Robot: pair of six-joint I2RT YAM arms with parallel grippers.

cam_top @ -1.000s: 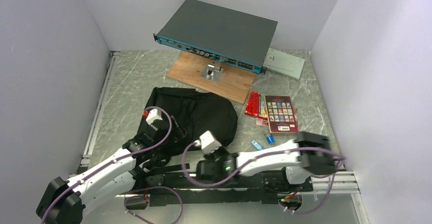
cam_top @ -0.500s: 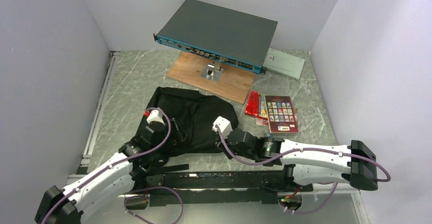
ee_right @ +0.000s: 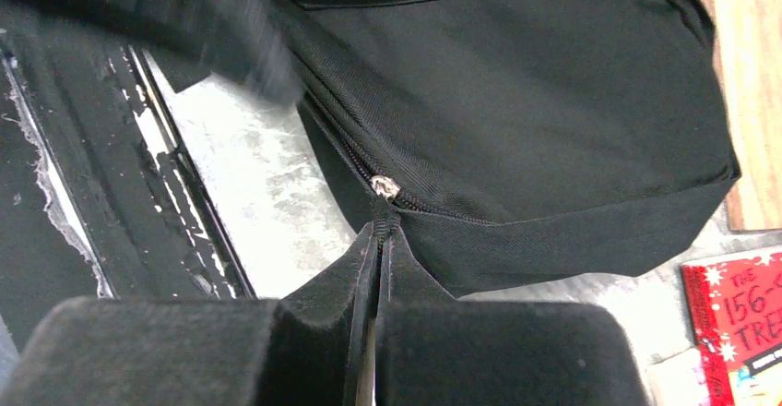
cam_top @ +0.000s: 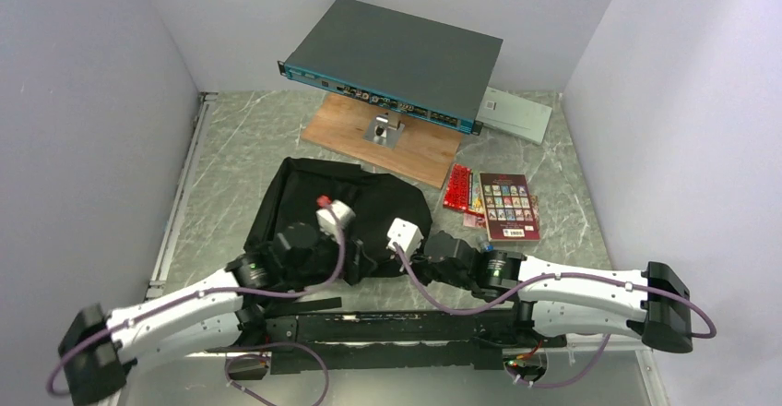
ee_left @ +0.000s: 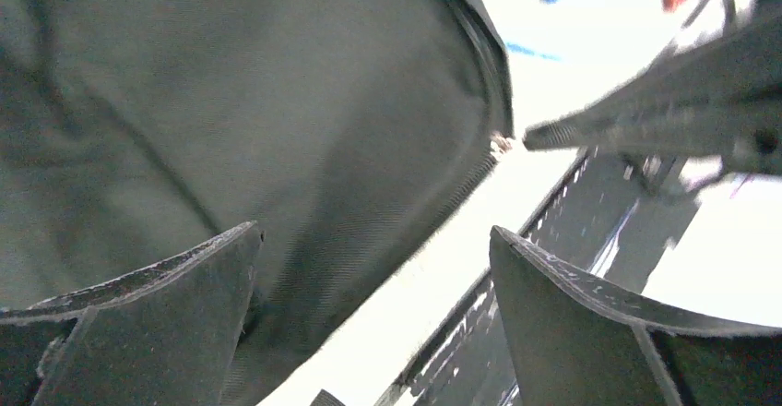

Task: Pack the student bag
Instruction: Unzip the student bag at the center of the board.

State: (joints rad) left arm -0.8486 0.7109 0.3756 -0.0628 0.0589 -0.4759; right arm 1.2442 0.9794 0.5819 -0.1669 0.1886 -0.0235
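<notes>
sitting between pale walls, grey marbled table holds the student bag.

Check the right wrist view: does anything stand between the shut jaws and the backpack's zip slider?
Nothing visible does. The right gripper points straight at the zip slider on the student bag, its jaws shut, tips right at the slider.

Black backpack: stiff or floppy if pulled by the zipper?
Probably floppy: the student bag lies slumped flat, fabric creased. Likely light and empty-looking, so a tug at the zipper may drag the whole bag instead.
</notes>
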